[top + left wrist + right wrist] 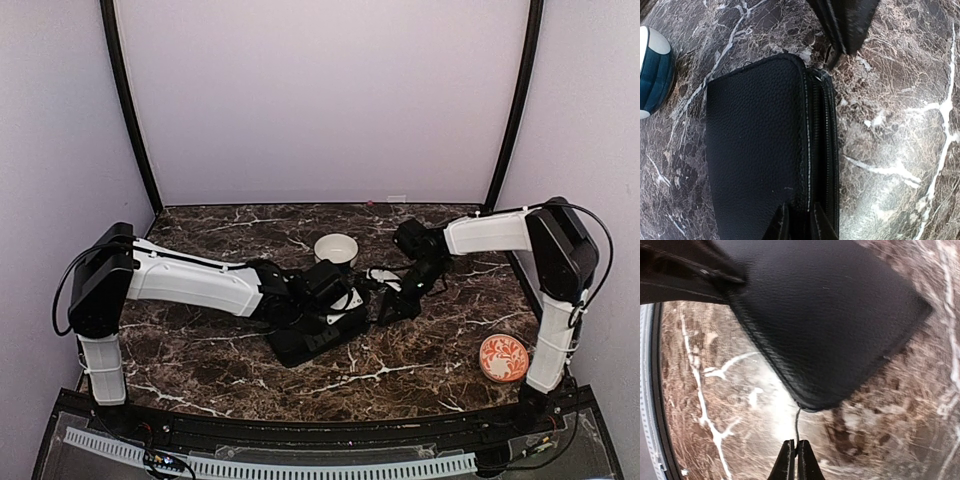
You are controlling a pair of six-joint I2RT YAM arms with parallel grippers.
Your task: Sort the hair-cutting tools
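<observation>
the hair-cutting tools are not showing in any view. i am judging that they are sitting inside the zipped black case, so their pointing and long axis cannot be told. the case is lying flat on the bench, its length running near-left to far-right. the left gripper is pinching the case's zippered edge, probably to anchor it. the right gripper is clamping fully closed on a thin pull at the case's corner, probably for unzipping.
</observation>
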